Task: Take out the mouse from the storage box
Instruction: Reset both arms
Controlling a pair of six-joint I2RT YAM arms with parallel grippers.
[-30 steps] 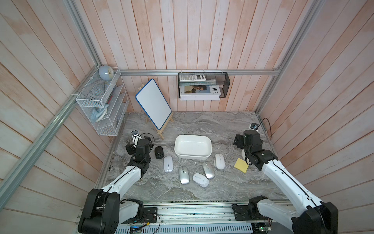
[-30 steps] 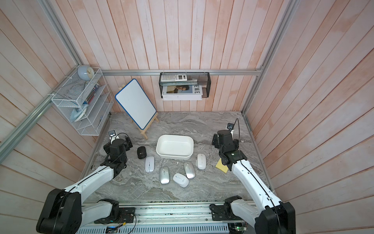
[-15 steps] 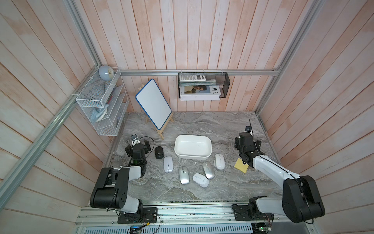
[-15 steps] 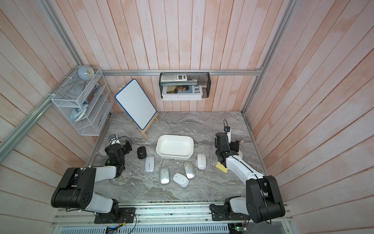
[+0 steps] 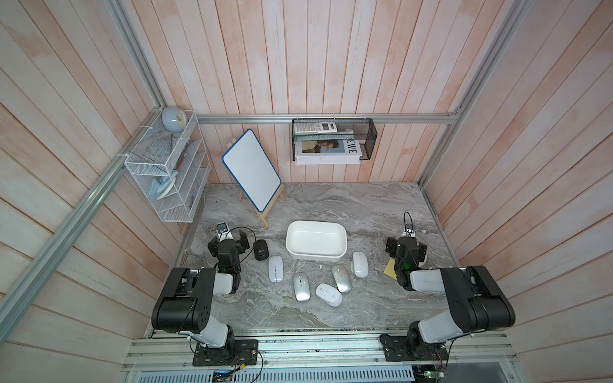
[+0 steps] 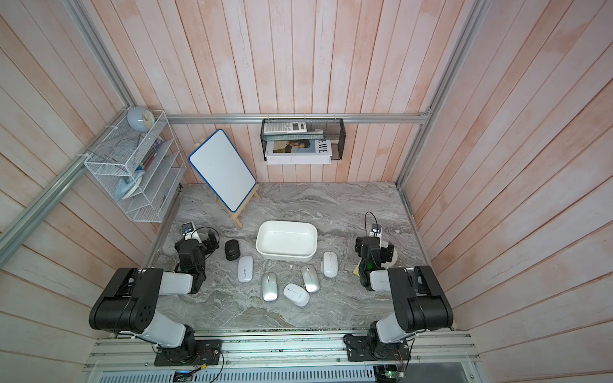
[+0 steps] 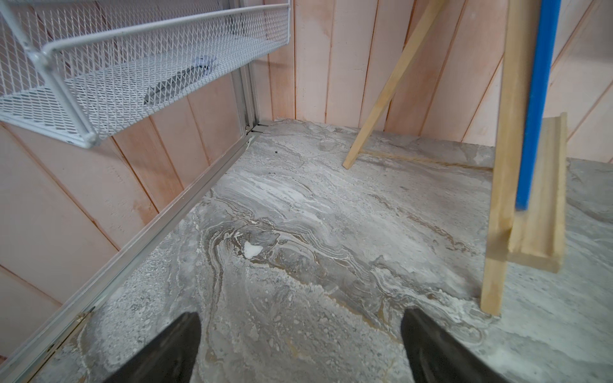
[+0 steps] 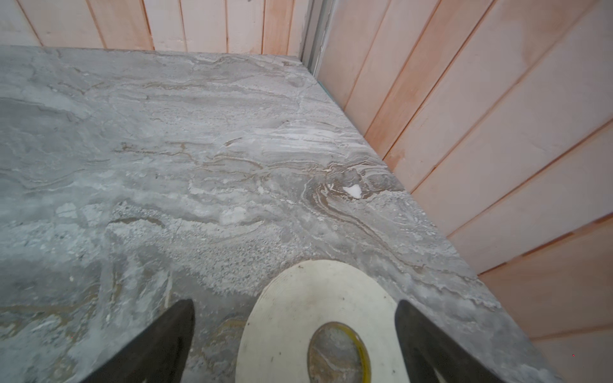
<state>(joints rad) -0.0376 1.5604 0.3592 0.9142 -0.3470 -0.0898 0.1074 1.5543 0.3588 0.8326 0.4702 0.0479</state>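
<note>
The white storage box (image 5: 315, 261) (image 6: 286, 257) stands mid-table, and its inside shows bare. Several white and silver mice lie on the marble in front of it, among them a white mouse (image 5: 275, 268) (image 6: 245, 269) and a silver mouse (image 5: 301, 287). A black mouse (image 5: 261, 249) (image 6: 232, 249) lies left of the box. My left gripper (image 5: 229, 237) (image 7: 300, 318) is open over bare marble by the left wall. My right gripper (image 5: 406, 240) (image 8: 294, 305) is open by the right wall, with a flat tape roll (image 8: 298, 298) lying under its spread fingers.
A small whiteboard on a wooden easel (image 5: 252, 174) (image 7: 527, 185) stands at the back left. A white wire rack (image 5: 166, 172) hangs on the left wall and a black mesh basket (image 5: 333, 142) on the back wall. Yellow sticky notes (image 5: 390, 267) lie beside the right arm.
Both arms have folded down toward the front rail, while their grippers stay open near the table's two sides. The box and the mice have not moved.
</note>
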